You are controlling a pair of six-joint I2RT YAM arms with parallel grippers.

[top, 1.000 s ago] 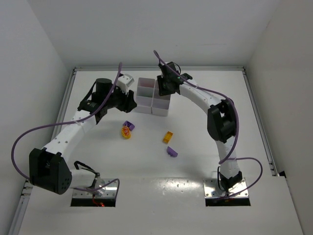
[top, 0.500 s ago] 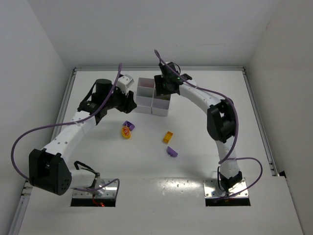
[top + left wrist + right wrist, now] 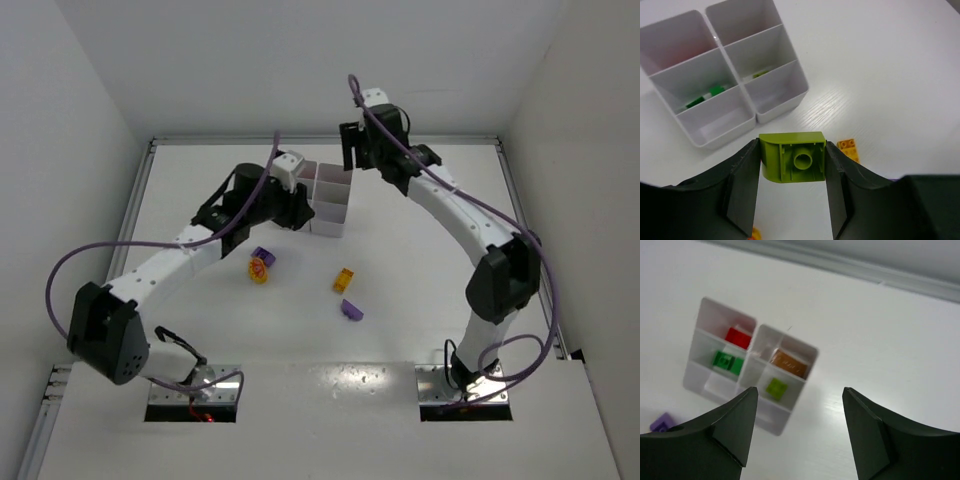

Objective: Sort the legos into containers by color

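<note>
My left gripper (image 3: 792, 146) is shut on a lime-green lego (image 3: 792, 156), held underside up just in front of the white containers (image 3: 775, 100). From above, the left gripper (image 3: 303, 211) overlaps the left side of the containers (image 3: 330, 222). My right gripper (image 3: 800, 435) is open and empty, raised behind the containers (image 3: 771, 421). From above, the right gripper (image 3: 349, 150) hangs over their far edge. Inside lie a red lego (image 3: 738, 337), green legos (image 3: 727, 361), a brown-orange lego (image 3: 788, 364) and a lime lego (image 3: 775, 388).
Loose legos lie on the table in front of the containers: a purple one (image 3: 263, 256), a yellow and red one (image 3: 259, 272), an orange-yellow one (image 3: 343, 281) and another purple one (image 3: 351, 310). White walls close in the table on three sides.
My right gripper has opened, risen and pulled back from the containers. My left gripper has moved right, up to the containers, still holding the lime lego.
</note>
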